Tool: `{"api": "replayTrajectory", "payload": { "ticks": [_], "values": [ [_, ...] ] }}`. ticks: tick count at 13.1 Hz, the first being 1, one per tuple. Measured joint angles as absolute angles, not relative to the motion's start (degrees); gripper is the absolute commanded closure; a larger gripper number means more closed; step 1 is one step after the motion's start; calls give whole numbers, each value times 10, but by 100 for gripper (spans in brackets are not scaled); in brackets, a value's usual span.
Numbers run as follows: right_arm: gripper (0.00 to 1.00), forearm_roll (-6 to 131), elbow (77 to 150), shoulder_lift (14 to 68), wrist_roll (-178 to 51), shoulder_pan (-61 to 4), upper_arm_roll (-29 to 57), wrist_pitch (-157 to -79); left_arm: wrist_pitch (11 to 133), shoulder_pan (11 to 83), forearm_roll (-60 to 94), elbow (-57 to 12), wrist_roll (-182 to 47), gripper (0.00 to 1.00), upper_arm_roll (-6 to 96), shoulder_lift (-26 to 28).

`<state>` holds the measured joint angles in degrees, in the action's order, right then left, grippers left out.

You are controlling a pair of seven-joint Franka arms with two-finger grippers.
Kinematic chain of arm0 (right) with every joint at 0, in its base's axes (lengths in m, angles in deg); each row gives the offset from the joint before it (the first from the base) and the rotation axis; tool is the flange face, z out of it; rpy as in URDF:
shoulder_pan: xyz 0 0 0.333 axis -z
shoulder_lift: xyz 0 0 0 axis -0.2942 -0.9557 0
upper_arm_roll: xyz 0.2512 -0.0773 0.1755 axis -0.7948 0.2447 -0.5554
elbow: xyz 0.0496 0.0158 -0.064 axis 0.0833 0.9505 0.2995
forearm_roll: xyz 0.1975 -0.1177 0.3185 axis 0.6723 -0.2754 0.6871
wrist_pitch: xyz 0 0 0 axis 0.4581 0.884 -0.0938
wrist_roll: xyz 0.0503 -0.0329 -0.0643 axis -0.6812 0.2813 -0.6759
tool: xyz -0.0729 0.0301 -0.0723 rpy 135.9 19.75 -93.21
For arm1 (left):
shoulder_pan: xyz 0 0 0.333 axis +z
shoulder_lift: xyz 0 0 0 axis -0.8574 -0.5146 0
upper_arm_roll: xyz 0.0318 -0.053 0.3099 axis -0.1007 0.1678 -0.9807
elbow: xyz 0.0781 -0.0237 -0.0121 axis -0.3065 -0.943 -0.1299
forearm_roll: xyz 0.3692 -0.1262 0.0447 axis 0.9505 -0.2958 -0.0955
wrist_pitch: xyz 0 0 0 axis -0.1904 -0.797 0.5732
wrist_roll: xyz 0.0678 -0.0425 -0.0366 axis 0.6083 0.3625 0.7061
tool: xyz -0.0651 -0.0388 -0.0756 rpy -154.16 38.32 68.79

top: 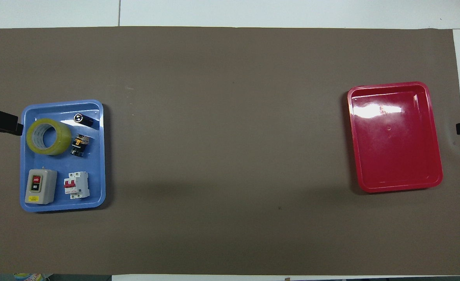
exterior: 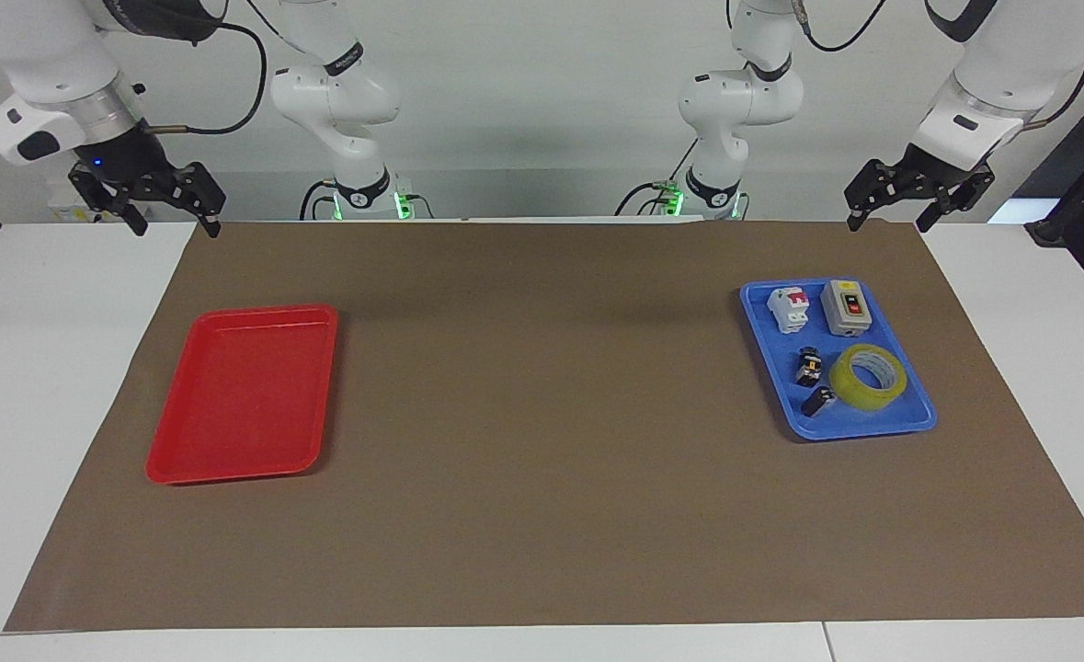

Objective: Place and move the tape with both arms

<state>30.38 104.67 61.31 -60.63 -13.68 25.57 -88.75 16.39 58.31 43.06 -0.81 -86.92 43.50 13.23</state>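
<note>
The tape (exterior: 867, 378) lies flat in the blue tray (exterior: 909, 418), at its edge farthest from the robots. The left gripper (exterior: 891, 221) and right gripper (exterior: 178, 224) hang raised, fingers apart, over the brown mat's (exterior: 542, 478) side edges; red tray (exterior: 229, 464) well apart

Translucent yellow tape (exterior: 867, 378) (white core); blue tray (exterior: 909, 421); red tray (exterior: 183, 464); brown mat (exterior: 542, 515).

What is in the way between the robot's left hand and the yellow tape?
Nothing visible. The left gripper hangs open above the mat's edge, and the tape lies in the blue tray, open from above, with a small black-and-yellow part beside it.
</note>
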Motion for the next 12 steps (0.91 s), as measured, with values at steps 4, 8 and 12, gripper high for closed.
{"api": "replayTrajectory", "payload": {
  "ticks": [4,8,12],
  "values": [
    [0,304,1047,613,-606,-137,256,-887,164,584,430,-10,-868,0,435,132],
    [0,304,1047,613,-606,-137,256,-887,164,585,430,-10,-867,0,435,138],
    [0,304,1047,613,-606,-137,256,-887,163,585,430,-20,-866,0,435,152]
  ]
}}
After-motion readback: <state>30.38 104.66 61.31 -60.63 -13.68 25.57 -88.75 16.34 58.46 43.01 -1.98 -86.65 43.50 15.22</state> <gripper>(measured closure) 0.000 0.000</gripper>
